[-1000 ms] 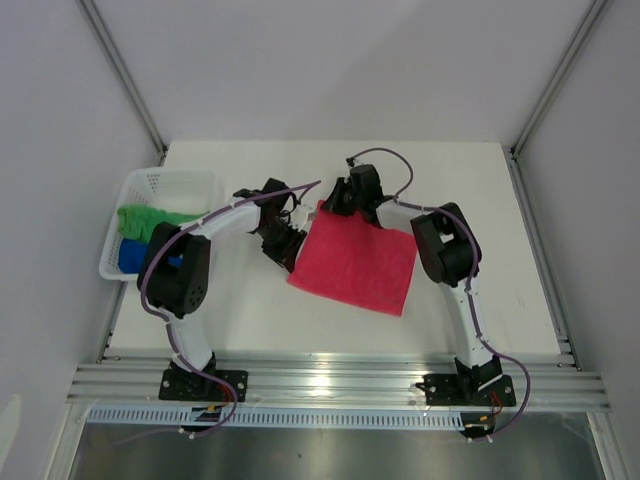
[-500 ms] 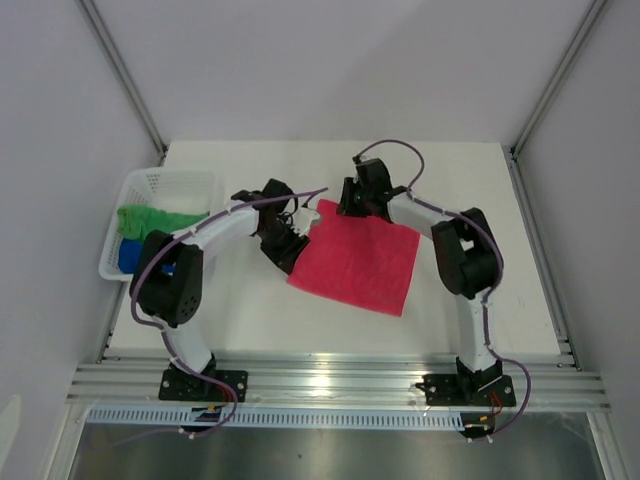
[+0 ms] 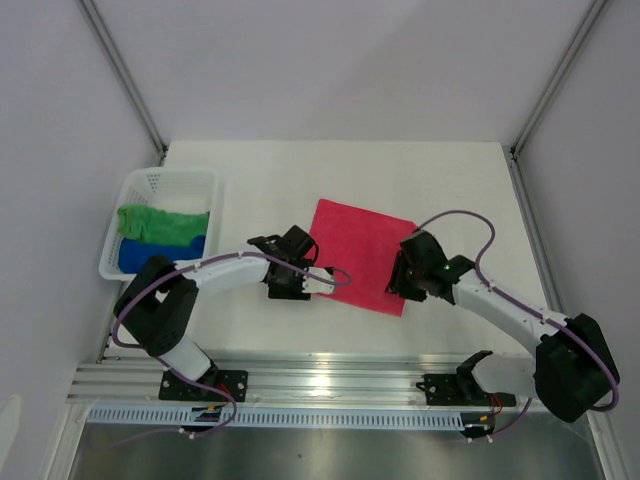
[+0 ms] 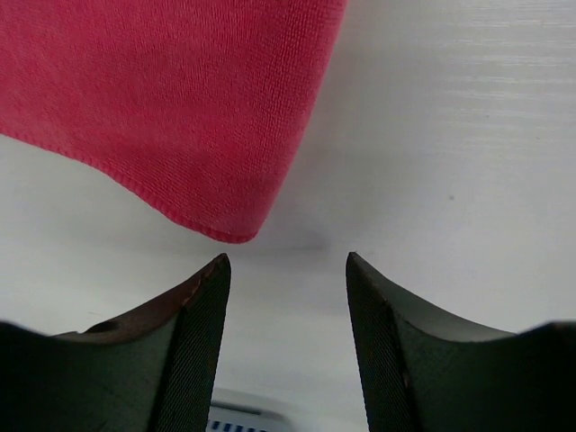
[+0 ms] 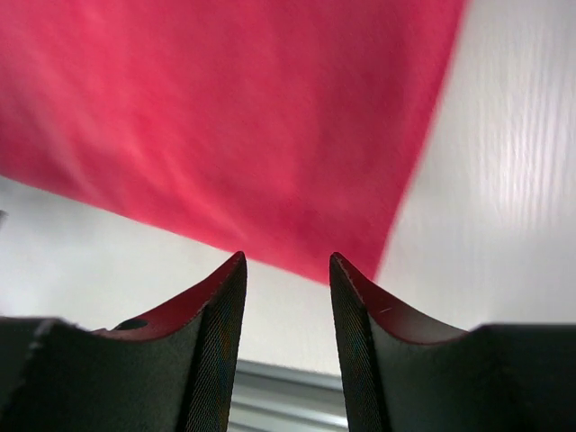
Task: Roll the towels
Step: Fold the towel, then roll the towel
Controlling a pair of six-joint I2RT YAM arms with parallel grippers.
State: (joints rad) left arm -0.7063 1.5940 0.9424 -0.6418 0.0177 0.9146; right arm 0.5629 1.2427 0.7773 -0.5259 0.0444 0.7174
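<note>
The pink-red towel (image 3: 360, 250) lies spread flat on the table. My left gripper (image 3: 308, 284) is open and empty, low over the table at the towel's near-left corner; in the left wrist view that corner (image 4: 229, 225) lies just ahead of the left gripper (image 4: 286, 265). My right gripper (image 3: 399, 286) is open and empty at the near-right corner; in the right wrist view the towel's near edge (image 5: 270, 162) lies just beyond the right gripper (image 5: 286, 263). The green towel (image 3: 160, 222) and the blue towel (image 3: 148, 254) lie rolled in the basket.
The white mesh basket (image 3: 165, 180) stands at the table's left edge. The metal rail (image 3: 330, 385) runs along the near edge, close behind both grippers. Grey walls enclose the table on three sides.
The right arm has swung from the towel's far edge to its near-right corner. The towel now lies flat and uncovered.
</note>
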